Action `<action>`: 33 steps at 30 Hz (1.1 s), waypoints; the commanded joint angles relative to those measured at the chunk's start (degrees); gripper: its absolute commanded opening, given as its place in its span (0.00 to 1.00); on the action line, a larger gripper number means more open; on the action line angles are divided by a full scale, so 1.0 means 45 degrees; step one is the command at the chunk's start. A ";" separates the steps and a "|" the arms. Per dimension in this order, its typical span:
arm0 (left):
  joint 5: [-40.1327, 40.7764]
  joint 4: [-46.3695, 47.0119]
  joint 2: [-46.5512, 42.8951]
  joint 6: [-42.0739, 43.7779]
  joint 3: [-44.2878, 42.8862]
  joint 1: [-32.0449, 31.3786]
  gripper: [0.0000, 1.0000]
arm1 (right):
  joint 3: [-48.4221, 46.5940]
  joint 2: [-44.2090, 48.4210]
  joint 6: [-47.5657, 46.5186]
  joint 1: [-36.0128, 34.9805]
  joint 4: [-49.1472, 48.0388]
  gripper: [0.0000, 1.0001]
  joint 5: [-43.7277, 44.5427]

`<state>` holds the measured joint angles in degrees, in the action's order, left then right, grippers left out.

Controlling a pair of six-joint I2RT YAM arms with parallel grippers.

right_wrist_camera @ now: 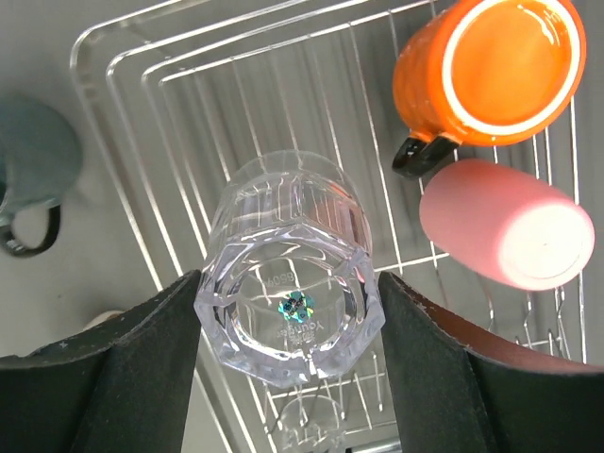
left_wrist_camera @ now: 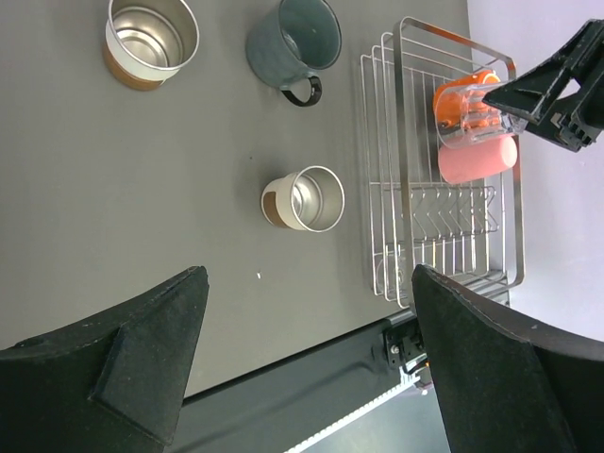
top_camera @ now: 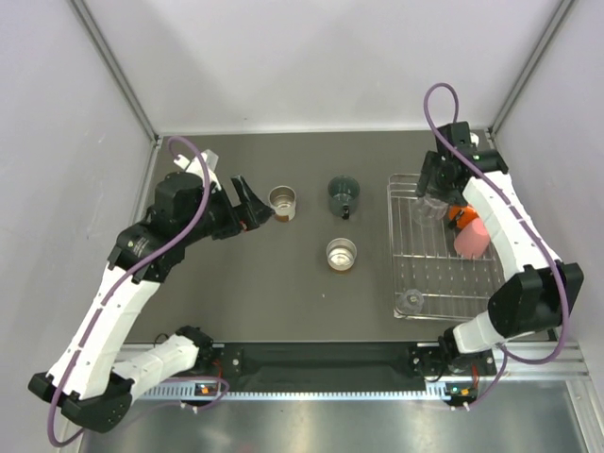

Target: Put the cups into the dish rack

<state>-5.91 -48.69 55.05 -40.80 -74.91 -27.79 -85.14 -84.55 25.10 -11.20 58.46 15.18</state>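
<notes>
The right gripper had its jaws pinching a clear cup, base toward the wrist and mouth pointing away from it. It held the cup over the far end of the dish rack. From where I stood I could not tell whether the cup hung just above the wires or touched them. To set it down well, I'd say it wanted lowering straight, mouth first, onto the bare wires. The jaws should spread only once the rim sat flat, since a smooth plastic cup let go early would likely tip or roll.

Room was tight on one side. Inside the rack, the orange cup and the pink cup sat close together along the rack's outer side, just beside the held cup. Drifting that way risked a knock. The other way lay open wires, then the rack's raised rim, which the fingers would have to stay above. A second clear cup stood at the rack's near corner, well apart.

Outside the rack, on the table, waited a green mug near the rim and two steel cups farther off. The left gripper, jaws spread and empty, hung high above the table. It had open space around it and was well apart from the other arm.
</notes>
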 commanded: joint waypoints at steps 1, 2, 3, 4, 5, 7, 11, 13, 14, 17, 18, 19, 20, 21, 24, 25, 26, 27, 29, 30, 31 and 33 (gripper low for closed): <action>0.0103 0.0057 0.0228 0.0452 -0.0344 0.0024 0.94 | 0.0092 -0.0427 -0.0558 0.0262 -0.1310 0.00 0.0162; 0.0045 0.0077 0.0286 0.0510 -0.0402 0.0023 0.94 | 0.0054 -0.0564 -0.0559 0.0359 -0.1349 0.00 0.0239; 0.0006 0.0077 0.0403 0.0588 -0.0442 0.0023 0.94 | 0.0054 -0.0817 -0.0540 0.0418 -0.1427 0.00 0.0298; -0.0014 0.0096 0.0481 0.0589 -0.0481 0.0023 0.94 | 0.0054 -0.0916 -0.0501 0.0496 -0.1447 0.00 0.0376; -0.0053 0.0097 0.0502 0.0647 -0.0520 0.0023 0.94 | 0.0170 -0.1014 -0.0520 0.0632 -0.1544 0.00 0.0551; -0.0053 0.0135 0.0580 0.0648 -0.0501 0.0023 0.94 | 0.0365 -0.1152 -0.0578 0.0770 -0.2012 0.00 0.0553; -0.0092 0.0194 0.0599 0.0687 -0.0481 0.0023 0.94 | 0.0872 -0.1425 -0.0715 0.1004 -0.2716 0.00 0.0785; -0.0092 0.0175 0.0638 0.0706 -0.0501 0.0043 0.94 | 0.1010 -0.1639 -0.0793 0.1121 -0.2950 0.00 0.0826; -0.0073 0.0136 0.0638 0.0726 -0.0520 0.0043 0.94 | 0.1088 -0.1698 -0.0793 0.1199 -0.3164 0.00 0.0884; -0.0073 0.0097 0.0619 0.0726 -0.0520 0.0043 0.94 | 0.1245 -0.1815 -0.0871 0.1317 -0.3574 0.00 0.0885; -0.0073 0.0097 0.0619 0.0707 -0.0501 0.0043 0.94 | 0.1245 -0.1912 -0.0929 0.1337 -0.3615 0.00 0.0904; -0.0073 0.0097 0.0638 0.0706 -0.0501 0.0043 0.94 | 0.1226 -0.2010 -0.0988 0.1356 -0.3654 0.00 0.0904; -0.0054 0.0097 0.0619 0.0706 -0.0501 0.0043 0.94 | 0.1148 -0.2108 -0.0989 0.1414 -0.3616 0.00 0.0904; -0.0073 0.0077 0.0619 0.0687 -0.0501 0.0043 0.94 | 0.1128 -0.2263 -0.1027 0.1434 -0.3635 0.00 0.0904; -0.0112 0.0038 0.0638 0.0687 -0.0520 0.0043 0.94 | 0.1108 -0.2401 -0.1066 0.1532 -0.3712 0.00 0.0904; -0.0112 0.0019 0.0638 0.0687 -0.0520 0.0043 0.94 | 0.1108 -0.2402 -0.1086 0.1552 -0.3752 0.00 0.0904; -0.0131 0.0018 0.0638 0.0668 -0.0520 0.0043 0.94 | 0.1108 -0.2421 -0.1086 0.1552 -0.3791 0.00 0.0904; -0.0151 -0.0040 0.0638 0.0687 -0.0520 0.0043 0.94 | 0.1089 -0.2460 -0.1086 0.1590 -0.3810 0.00 0.0904; -0.0209 -0.0079 0.0658 0.0668 -0.0520 0.0043 0.94 | 0.1030 -0.2557 -0.1106 0.1629 -0.3791 0.04 0.0885; -0.0229 -0.0060 0.0677 0.0667 -0.0520 0.0043 0.94 | 0.1030 -0.2616 -0.1086 0.1649 -0.3810 0.06 0.0885; -0.0268 -0.0118 0.0678 0.0706 -0.0520 0.0062 0.94 | 0.1011 -0.2636 -0.1086 0.1688 -0.3791 0.08 0.0846; -0.0385 -0.0138 0.0755 0.0706 -0.0520 0.0043 0.94 | 0.1030 -0.2656 -0.1125 0.1689 -0.3811 0.21 0.0768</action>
<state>-6.63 -49.17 58.17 -38.76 -75.02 -27.77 -79.02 -96.55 20.91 -4.56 44.14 17.54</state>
